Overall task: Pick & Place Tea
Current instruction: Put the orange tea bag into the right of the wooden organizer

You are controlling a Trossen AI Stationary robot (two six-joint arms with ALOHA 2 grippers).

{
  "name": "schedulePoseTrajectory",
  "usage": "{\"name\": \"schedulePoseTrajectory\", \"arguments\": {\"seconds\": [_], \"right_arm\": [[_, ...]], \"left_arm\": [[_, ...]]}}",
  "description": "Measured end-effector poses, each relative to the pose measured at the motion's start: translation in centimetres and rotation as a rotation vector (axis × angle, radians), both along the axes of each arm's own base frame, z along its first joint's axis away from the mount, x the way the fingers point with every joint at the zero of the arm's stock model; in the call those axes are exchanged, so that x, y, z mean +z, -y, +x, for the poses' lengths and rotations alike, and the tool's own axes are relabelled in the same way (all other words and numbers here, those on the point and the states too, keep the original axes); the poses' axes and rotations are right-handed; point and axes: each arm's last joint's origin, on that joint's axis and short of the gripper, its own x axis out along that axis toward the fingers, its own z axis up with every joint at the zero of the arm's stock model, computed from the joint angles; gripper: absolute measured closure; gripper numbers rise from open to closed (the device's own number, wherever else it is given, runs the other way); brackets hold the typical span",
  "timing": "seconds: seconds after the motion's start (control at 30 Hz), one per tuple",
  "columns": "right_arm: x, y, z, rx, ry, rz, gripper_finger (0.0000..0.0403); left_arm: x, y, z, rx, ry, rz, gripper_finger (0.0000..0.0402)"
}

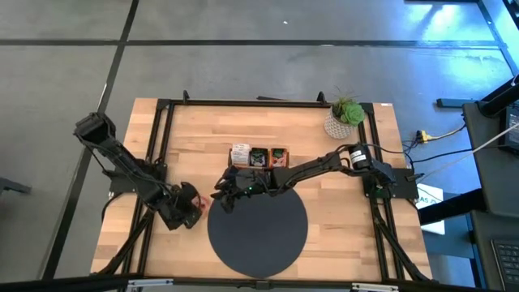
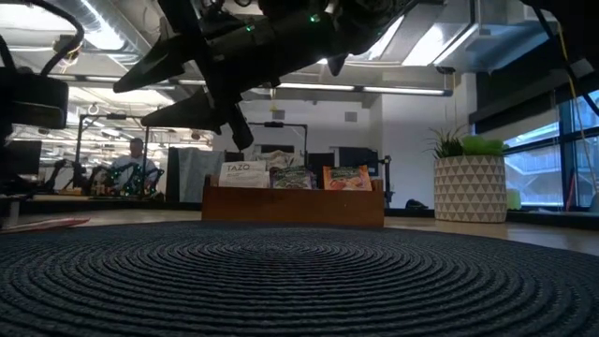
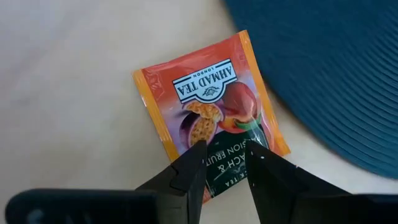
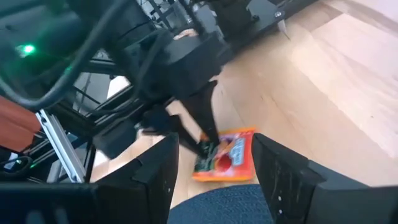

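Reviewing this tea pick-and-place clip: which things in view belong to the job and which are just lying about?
Part of the job:
- orange tea sachet lying on the table beside the mat
- left gripper, open, over that sachet
- right gripper, open, close by
- wooden tray with tea packets

Just there:
- dark round mat
- potted plant

One camera hangs high and looks straight down on the whole bench (image 1: 340,203). Another sits low on the round mat (image 2: 299,281), looking level toward the wooden tray (image 2: 293,203) and the room. The left wrist camera is very close above an orange tea sachet (image 3: 208,118). The right wrist camera looks from farther off and shows that same sachet.
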Motion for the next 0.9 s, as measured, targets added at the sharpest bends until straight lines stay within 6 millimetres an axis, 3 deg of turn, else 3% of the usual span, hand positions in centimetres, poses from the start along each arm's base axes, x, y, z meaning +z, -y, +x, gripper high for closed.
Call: {"name": "schedulePoseTrajectory", "arguments": {"seconds": [0.33,0.67,0.9], "right_arm": [[-1.8,-0.1,0.1,-0.026,-0.055,0.053,0.0199],[-6.7,-1.3,0.4,0.022,-0.165,0.307,0.0199],[-7.0,-1.6,0.6,0.038,-0.156,0.389,0.0199]], "left_arm": [[-0.7,1.4,0.5,-0.094,0.043,-0.017,0.0297],[-0.8,1.1,0.8,-0.099,0.075,0.029,0.0297],[-0.7,0.7,1.6,-0.063,0.122,0.043,0.0297]]}}
